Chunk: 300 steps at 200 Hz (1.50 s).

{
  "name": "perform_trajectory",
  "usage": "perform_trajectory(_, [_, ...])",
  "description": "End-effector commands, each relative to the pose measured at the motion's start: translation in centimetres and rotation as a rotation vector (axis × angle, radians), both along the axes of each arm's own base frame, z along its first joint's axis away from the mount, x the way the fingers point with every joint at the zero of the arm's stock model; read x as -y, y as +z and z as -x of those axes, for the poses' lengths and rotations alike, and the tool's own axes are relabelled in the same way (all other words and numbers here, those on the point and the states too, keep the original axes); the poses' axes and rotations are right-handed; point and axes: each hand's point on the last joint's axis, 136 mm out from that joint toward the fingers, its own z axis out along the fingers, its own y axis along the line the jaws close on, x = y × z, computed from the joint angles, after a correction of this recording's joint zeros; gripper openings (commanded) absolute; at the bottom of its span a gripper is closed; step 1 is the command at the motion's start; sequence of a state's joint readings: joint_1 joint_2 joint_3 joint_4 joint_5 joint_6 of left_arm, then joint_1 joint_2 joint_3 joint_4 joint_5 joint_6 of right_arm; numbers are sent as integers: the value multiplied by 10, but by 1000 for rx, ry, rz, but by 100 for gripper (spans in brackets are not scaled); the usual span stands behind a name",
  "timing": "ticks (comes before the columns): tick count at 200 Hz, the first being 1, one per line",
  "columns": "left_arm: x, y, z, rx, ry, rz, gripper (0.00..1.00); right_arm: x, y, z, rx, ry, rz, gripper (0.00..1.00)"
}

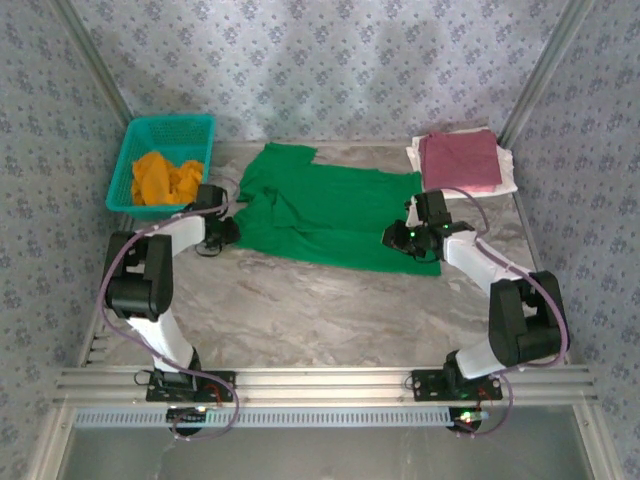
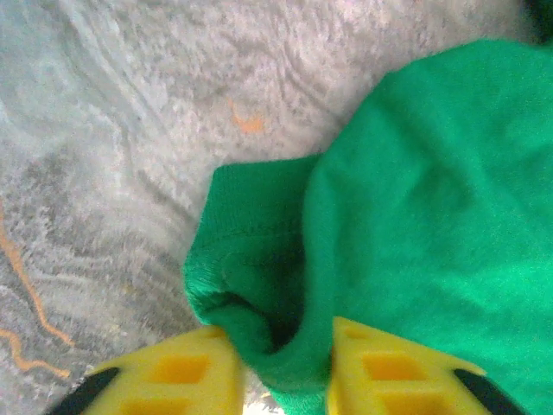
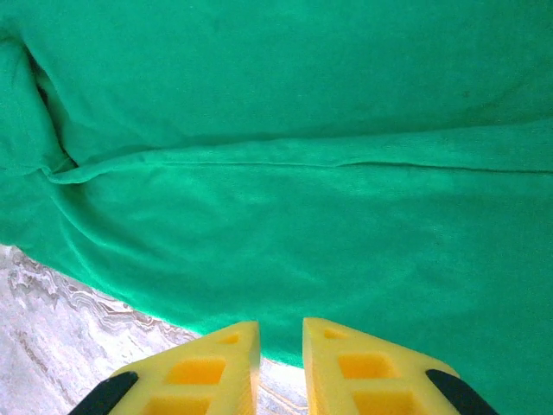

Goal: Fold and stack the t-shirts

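Observation:
A bright green t-shirt [image 1: 330,215] lies spread across the back half of the table. My left gripper [image 1: 228,232] is at its left edge, shut on a bunched fold of the green t-shirt [image 2: 415,199], which fills the gap between the yellow fingers of the left gripper [image 2: 281,333]. My right gripper [image 1: 393,238] is at the shirt's front right edge. There the hem of the green t-shirt [image 3: 285,173] lies below the nearly closed tips of the right gripper [image 3: 281,327]. An orange t-shirt [image 1: 165,178] lies crumpled in the basket. A folded maroon-pink t-shirt [image 1: 458,160] rests on a white one [image 1: 505,185].
A teal mesh basket [image 1: 165,120] stands at the back left corner. The folded stack occupies the back right corner. Bare marble table [image 1: 320,310] stretches between the green shirt and the arm bases. Patterned walls close in behind and at both sides.

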<state>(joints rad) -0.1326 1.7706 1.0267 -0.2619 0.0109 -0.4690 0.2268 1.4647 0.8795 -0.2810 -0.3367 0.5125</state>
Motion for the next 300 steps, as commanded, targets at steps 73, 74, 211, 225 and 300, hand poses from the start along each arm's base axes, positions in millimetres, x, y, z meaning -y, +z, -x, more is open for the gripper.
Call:
perform_trajectory(73, [-4, 3, 59, -85, 45, 37, 0, 11, -3, 12, -17, -30, 20, 22])
perform_trajectory(74, [-5, 3, 60, -88, 48, 37, 0, 11, -4, 12, -18, -31, 21, 22])
perform_trajectory(211, [-32, 52, 140, -18, 187, 8, 59, 7, -3, 7, -13, -23, -13, 21])
perform_trajectory(225, [-27, 80, 131, 69, 168, 21, 55, 6, 0, 6, -7, -19, -13, 21])
perform_trajectory(300, [80, 71, 65, 45, -106, 101, 58, 0, 7, -1, 19, -5, -21, 22])
